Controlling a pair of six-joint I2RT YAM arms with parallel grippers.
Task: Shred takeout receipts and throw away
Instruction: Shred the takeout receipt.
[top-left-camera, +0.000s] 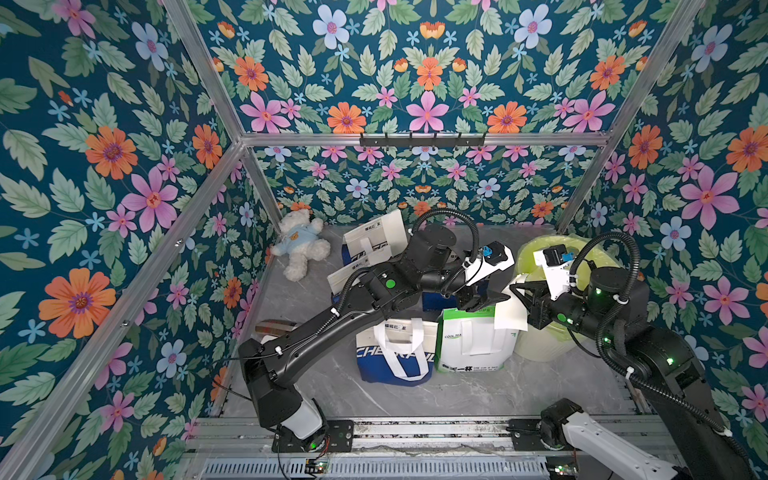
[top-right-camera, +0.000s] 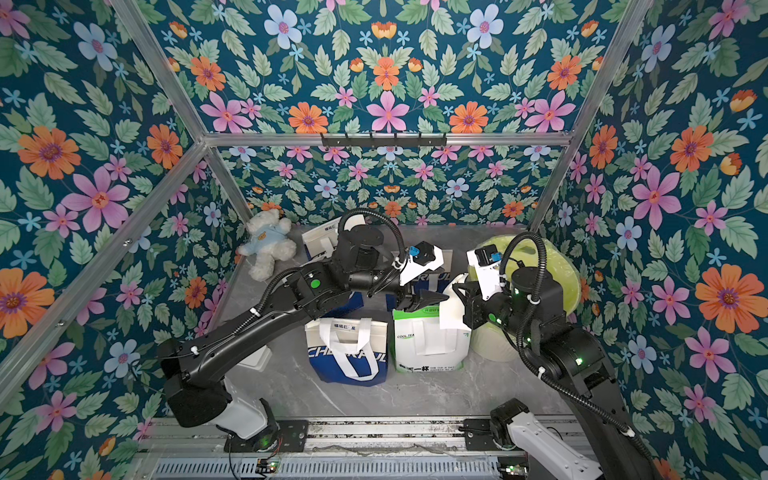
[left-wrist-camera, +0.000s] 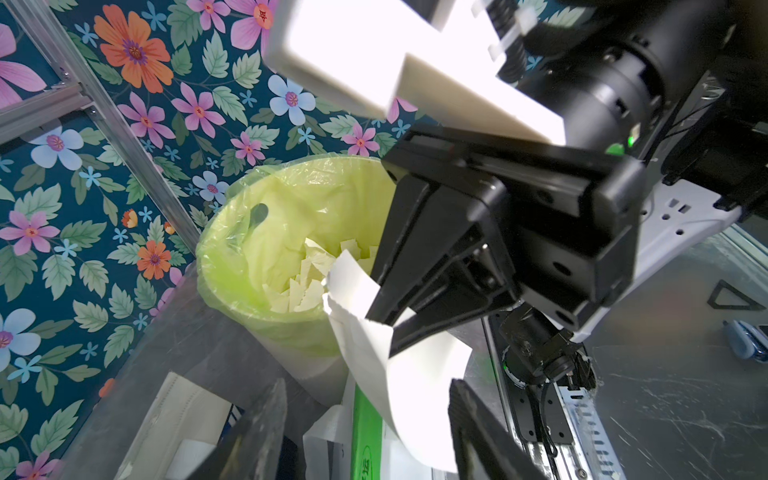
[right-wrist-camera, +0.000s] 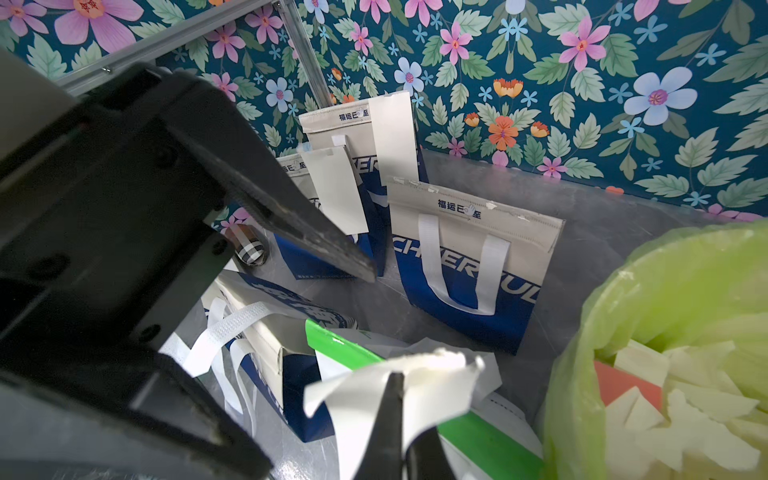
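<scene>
Two end effectors at work: right end effector (left-wrist-camera: 384, 322) pinches one takeout receipt (left-wrist-camera: 399, 374) just beside the bin (left-wrist-camera: 208, 257); left end effector (top-left-camera: 486, 300), jaws apart, sits at its hanging end. Step, likely: tearing. Next calls for left closing, then pulling away. Inside bin: torn scraps (left-wrist-camera: 303, 286).

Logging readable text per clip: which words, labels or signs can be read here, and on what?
"福运已至": top band of the blue and white bag.
"CHEER…UL": that bag's blue front, with its handles hiding letters.
"COOL TEA": front of the green and white bag.
"一杯": that bag's foot; the print around it is too small to read.
</scene>
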